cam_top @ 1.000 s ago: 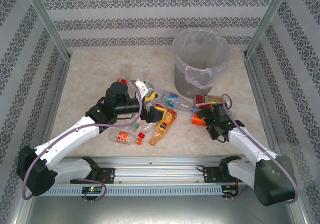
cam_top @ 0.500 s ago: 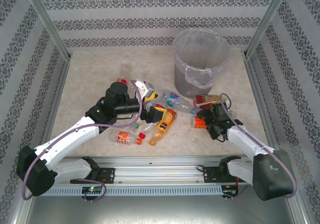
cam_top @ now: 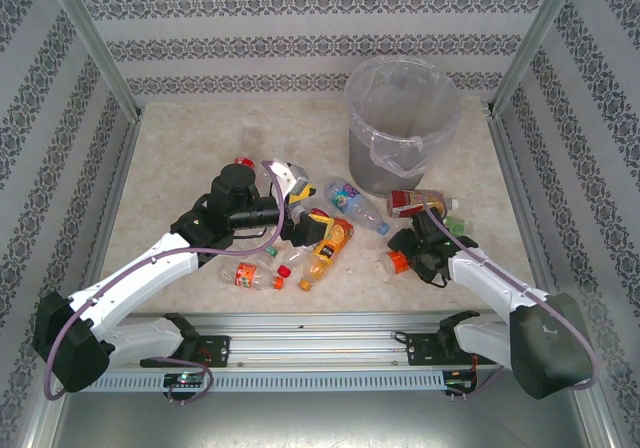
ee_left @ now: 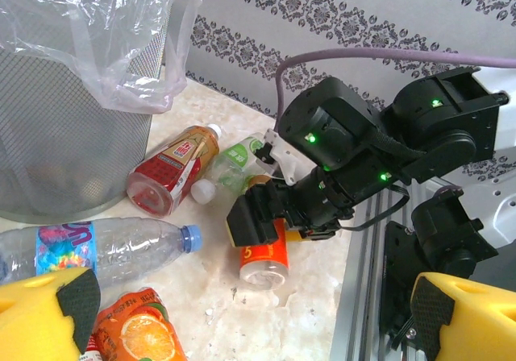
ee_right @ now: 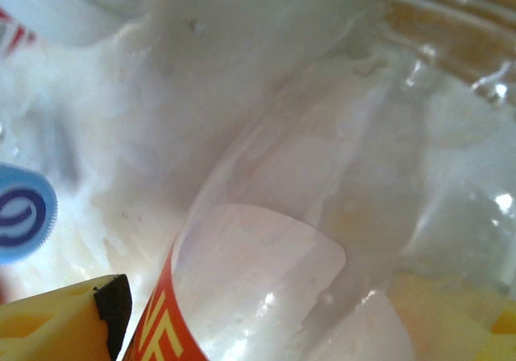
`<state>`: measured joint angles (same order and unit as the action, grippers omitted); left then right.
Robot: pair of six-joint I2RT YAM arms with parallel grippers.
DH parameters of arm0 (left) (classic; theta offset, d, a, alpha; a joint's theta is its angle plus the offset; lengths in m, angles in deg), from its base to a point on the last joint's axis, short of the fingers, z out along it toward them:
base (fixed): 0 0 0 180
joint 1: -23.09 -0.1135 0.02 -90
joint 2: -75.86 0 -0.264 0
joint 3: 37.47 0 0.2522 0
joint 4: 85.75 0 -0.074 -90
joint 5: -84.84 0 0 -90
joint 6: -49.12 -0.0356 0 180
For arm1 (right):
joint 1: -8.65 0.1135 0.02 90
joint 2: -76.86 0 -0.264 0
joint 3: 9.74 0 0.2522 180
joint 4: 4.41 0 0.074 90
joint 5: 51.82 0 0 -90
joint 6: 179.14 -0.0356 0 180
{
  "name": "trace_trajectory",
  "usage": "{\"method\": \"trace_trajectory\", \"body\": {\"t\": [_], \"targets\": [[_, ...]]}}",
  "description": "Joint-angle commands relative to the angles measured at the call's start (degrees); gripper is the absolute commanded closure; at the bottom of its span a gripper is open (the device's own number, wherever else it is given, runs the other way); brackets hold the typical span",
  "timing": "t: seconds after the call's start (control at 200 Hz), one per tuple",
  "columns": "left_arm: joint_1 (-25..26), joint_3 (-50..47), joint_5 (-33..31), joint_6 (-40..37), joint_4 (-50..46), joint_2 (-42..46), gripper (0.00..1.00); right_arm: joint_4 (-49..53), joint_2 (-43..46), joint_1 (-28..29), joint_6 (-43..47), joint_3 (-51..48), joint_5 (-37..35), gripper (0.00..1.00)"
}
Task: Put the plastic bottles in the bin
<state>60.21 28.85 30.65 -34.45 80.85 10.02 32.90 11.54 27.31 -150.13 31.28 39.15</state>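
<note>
Plastic bottles are scattered mid-table, near-left of the bin | left gripper is held wide open over them | right gripper is set around an orange-labelled bottle, right of the cluster; a firm grip cannot be told

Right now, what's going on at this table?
The right hand is down on an orange-labelled bottle, with a finger on either side of it. I can't tell whether it has a firm grip. The left hand hangs open over the bottle pile and holds nothing. The bottles all lie on the table, in front of the bin.
</note>
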Motion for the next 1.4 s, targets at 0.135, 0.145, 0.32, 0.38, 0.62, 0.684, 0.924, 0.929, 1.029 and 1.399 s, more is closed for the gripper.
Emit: {"method": "trace_trajectory", "body": {"t": [0.135, 0.145, 0.32, 0.38, 0.62, 0.684, 0.924, 0.929, 1.029, 1.399], "targets": [[0.6, 2.0, 0.7, -0.8, -0.9, 1.0, 0.0, 10.0, -5.4, 9.6, 6.5, 4.7, -4.4, 0.18], [0.6, 2.0, 0.7, -0.8, -0.9, 1.0, 0.0, 10.5, -5.6, 10.0, 6.7, 5.1, -4.7, 0.18], [0.6, 2.0, 0.7, -0.7, -0.7, 0.9, 0.0, 17.3, -8.6, 15.2, 7.1, 8.7, -10.5, 0.18], [0.6, 1.9, 0.7, -0.8, -0.7, 0.8, 0.0, 17.2, -8.1, 15.2, 6.5, 8.0, -10.8, 0.18], [0.6, 1.8, 1.1, -0.2, -0.4, 0.3, 0.0, 16.5, -3.4, 11.4, 9.5, 7.3, -11.1, 0.19], [0.6, 1.8, 1.2, -0.2, -0.3, 0.2, 0.0, 15.3, -2.0, 9.9, 12.0, 7.3, -9.9, 0.19], [0.6, 1.8, 1.2, 0.0, -0.2, 0.3, 0.0, 12.4, -2.8, 2.5, 21.7, 8.1, -2.4, 0.27], [0.6, 1.8, 1.2, 0.0, -0.2, 0.3, 0.0, 12.4, -2.8, 2.5, 21.7, 8.1, -2.4, 0.27], [0.6, 1.8, 1.2, 0.0, -0.2, 0.1, 0.0, 12.3, -4.4, 2.5, 24.8, 9.4, -1.6, 0.28], [0.6, 1.7, 0.9, 0.1, -0.2, 0.0, 0.0, 13.5, -4.3, 2.6, 26.3, 9.6, -4.7, 0.35]]}}
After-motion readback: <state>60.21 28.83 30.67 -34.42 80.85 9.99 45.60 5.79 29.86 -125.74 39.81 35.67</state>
